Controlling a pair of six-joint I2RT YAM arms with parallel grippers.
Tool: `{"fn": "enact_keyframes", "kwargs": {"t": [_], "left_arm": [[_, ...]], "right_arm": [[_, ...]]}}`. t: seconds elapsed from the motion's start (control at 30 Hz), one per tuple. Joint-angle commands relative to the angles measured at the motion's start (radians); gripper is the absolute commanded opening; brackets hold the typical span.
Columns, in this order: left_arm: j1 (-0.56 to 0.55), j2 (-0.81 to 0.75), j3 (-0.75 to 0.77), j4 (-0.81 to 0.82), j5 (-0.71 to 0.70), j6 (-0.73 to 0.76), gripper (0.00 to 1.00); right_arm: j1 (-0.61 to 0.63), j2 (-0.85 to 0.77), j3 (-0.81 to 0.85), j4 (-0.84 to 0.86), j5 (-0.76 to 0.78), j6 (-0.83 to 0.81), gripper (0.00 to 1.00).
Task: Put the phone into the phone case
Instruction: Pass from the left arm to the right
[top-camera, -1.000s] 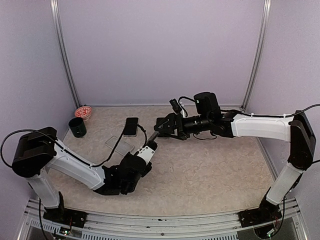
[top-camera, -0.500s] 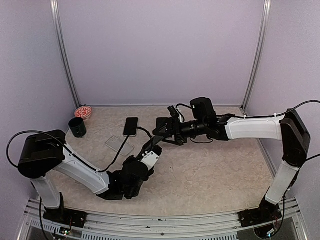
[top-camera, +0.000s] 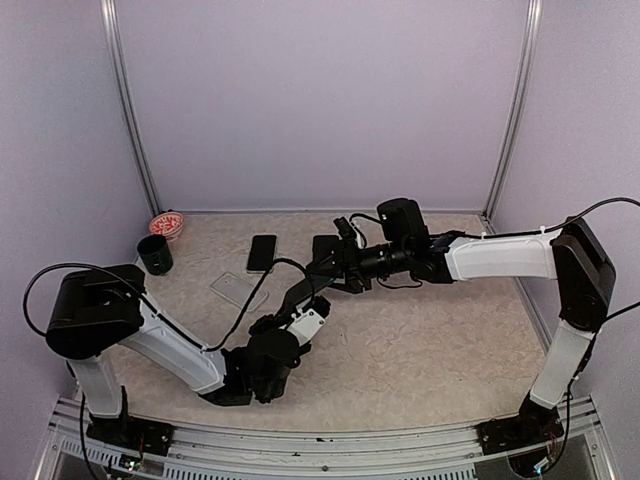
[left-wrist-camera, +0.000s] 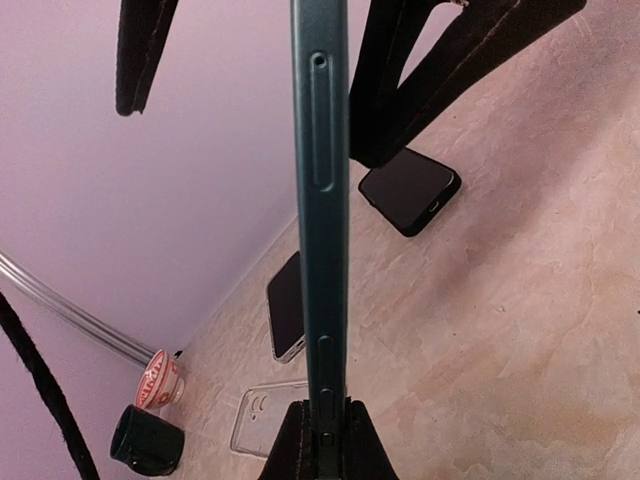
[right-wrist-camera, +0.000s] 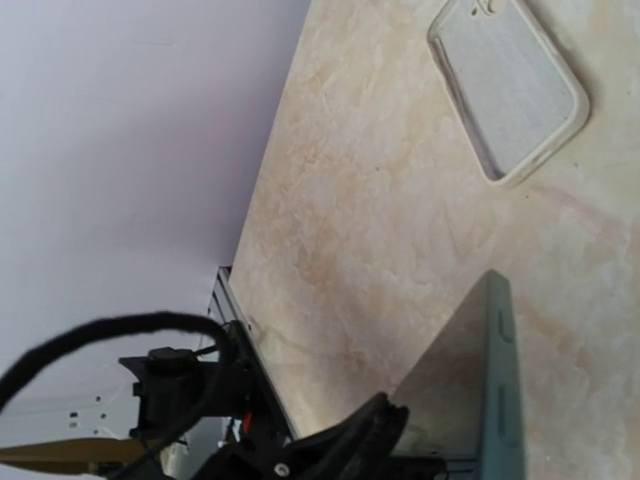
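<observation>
My left gripper (top-camera: 298, 302) (left-wrist-camera: 325, 440) is shut on the lower end of a teal phone (left-wrist-camera: 320, 200) and holds it on edge above the table, side buttons facing the camera. The phone also shows in the top view (top-camera: 312, 285) and in the right wrist view (right-wrist-camera: 497, 400). My right gripper (top-camera: 333, 268) is open and straddles the phone's upper end. One finger (left-wrist-camera: 400, 90) lies close beside the phone and the other (left-wrist-camera: 140, 50) stands apart. A clear phone case (top-camera: 238, 289) (left-wrist-camera: 262, 415) (right-wrist-camera: 510, 90) lies flat on the table to the left.
A dark phone with a pale rim (top-camera: 262, 253) (left-wrist-camera: 288, 305) lies beyond the clear case. A black phone or case (left-wrist-camera: 410, 190) lies farther right. A black cup (top-camera: 155, 254) and a red patterned bowl (top-camera: 166, 224) stand at the back left. Cables hang near both wrists.
The right gripper has moved down, closing in around the phone's upper end. The left arm's wrist has turned slightly, still holding the phone.
</observation>
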Motion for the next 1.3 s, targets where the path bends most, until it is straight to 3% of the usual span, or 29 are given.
{"fn": "enact_keyframes", "kwargs": {"t": [0.0, 0.4, 0.57, 1.17, 1.27], "left_arm": [[-0.011, 0.011, 0.034, 0.091, -0.036, 0.025, 0.0], [-0.017, 0.046, 0.027, 0.191, -0.072, 0.114, 0.0], [-0.017, 0.06, 0.028, 0.23, -0.084, 0.141, 0.0], [-0.012, 0.069, 0.011, 0.329, -0.102, 0.182, 0.22], [-0.011, 0.068, 0.011, 0.332, -0.102, 0.182, 0.33]], "right_arm": [[-0.007, 0.008, -0.004, 0.025, -0.013, 0.014, 0.59], [-0.013, 0.015, -0.015, 0.041, -0.026, 0.026, 0.36], [-0.017, 0.011, -0.026, 0.047, -0.029, 0.032, 0.31], [-0.03, 0.001, -0.066, 0.11, -0.039, 0.065, 0.19], [-0.034, -0.005, -0.075, 0.118, -0.04, 0.067, 0.17]]}}
